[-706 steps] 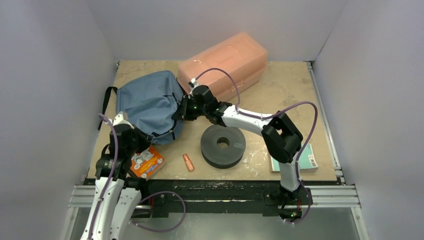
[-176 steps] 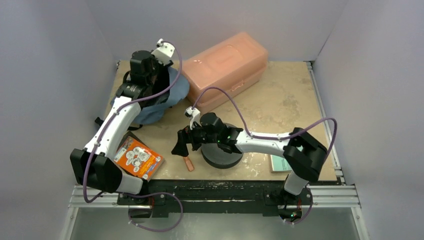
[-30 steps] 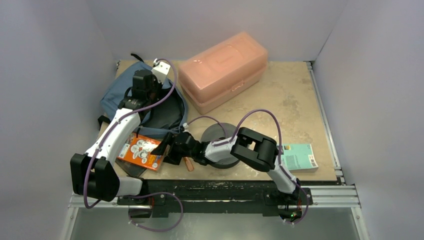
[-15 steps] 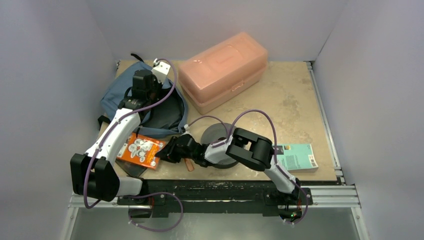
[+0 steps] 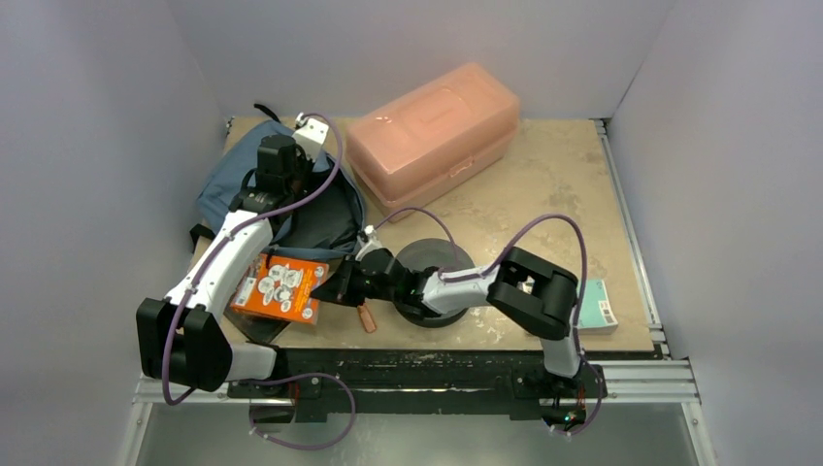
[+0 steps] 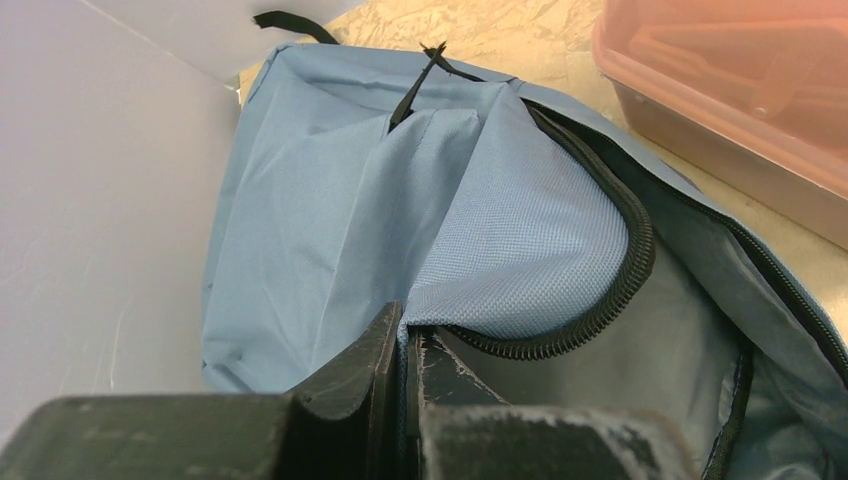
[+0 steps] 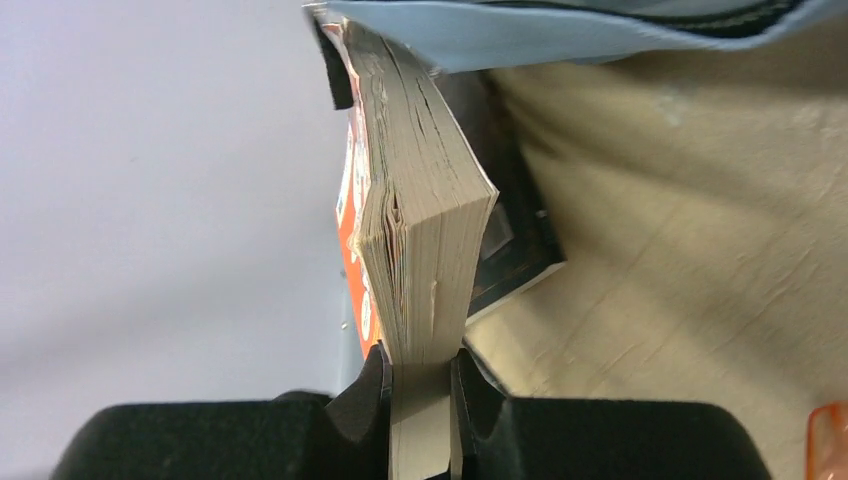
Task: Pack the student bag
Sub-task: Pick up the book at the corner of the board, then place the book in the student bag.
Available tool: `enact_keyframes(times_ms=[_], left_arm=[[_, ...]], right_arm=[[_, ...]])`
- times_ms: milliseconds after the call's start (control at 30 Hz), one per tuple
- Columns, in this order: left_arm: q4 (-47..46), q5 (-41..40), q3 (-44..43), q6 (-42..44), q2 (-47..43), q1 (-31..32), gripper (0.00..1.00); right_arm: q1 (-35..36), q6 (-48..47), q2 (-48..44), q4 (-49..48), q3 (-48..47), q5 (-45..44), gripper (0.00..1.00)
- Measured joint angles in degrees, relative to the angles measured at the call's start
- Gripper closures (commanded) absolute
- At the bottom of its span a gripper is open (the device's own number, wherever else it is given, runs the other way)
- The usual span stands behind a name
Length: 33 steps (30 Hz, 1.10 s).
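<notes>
The slate-blue student bag lies at the back left with its zipper open and dark lining showing. My left gripper is shut on the bag's upper flap beside the zipper and holds it up; its fingers pinch the fabric. My right gripper is shut on the edge of an orange book, holding it just in front of the bag's opening. In the right wrist view the book stands on edge between the jaws, its far end under the bag's blue rim.
A rigid salmon-pink box stands at the back centre. A dark grey disc sits under my right forearm. A small orange object lies near the front edge. A teal book lies front right. A black flat item lies below the orange book.
My right gripper has lifted the orange book and carried it slightly back toward the bag's opening, and the right elbow has swung right. The left arm has moved up and back.
</notes>
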<state>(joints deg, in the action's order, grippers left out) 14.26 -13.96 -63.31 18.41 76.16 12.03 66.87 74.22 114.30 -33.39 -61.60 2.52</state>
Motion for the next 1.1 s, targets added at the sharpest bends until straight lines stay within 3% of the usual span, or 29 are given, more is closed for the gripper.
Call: enact_keyframes(times_ms=[367,567,767,1100], left_arm=[[-0.2,-4.4,0.0,-0.6,-1.9,0.0,1.0],[-1.6,-7.0,0.2,1.1,-5.1,0.0,1.0],[-2.9,-7.0,0.2,2.1,-6.5,0.0,1.0],[-2.6,-4.6,0.2,2.1,-6.5,0.0,1.0]], right_arm=[[-1.5,-1.8,-15.9,1.8,12.5,10.3,1.0],[-9.5,-2.5,-29.6,9.4,21.9,14.8,1.0],[-17.0,-3.4,-41.7,16.0,23.7,17.8,1.0],[-20.8,-3.3,-36.3,21.5,14.1,20.3,1.0]])
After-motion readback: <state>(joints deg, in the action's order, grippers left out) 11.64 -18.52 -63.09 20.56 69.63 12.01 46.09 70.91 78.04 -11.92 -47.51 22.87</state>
